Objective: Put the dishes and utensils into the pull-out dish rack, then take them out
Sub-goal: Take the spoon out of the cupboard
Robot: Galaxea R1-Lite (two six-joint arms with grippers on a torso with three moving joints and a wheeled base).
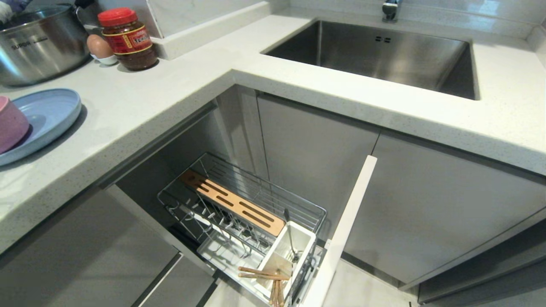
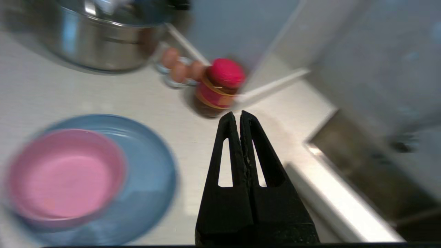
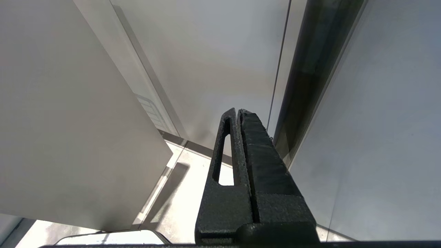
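The light-blue plate (image 1: 47,115) lies on the counter at the far left with the pink bowl (image 1: 10,123) standing on it; the left wrist view shows the same plate (image 2: 151,179) and bowl (image 2: 65,172). The pull-out dish rack (image 1: 239,221) stands open below the counter. Its white cutlery cup (image 1: 294,249) holds the silver utensil (image 1: 290,236), and the wooden chopsticks (image 1: 264,275) lie across the cup's near end. My left gripper (image 2: 240,115) is shut and empty, above the counter to the right of the plate. My right gripper (image 3: 237,112) is shut and empty, parked low beside cabinet panels.
A steel pot (image 1: 38,42), an egg in a cup (image 1: 100,49) and a red-lidded jar (image 1: 128,38) stand at the back left of the counter. The steel sink (image 1: 375,55) is set in at the right. The rack's white front panel (image 1: 345,226) juts out.
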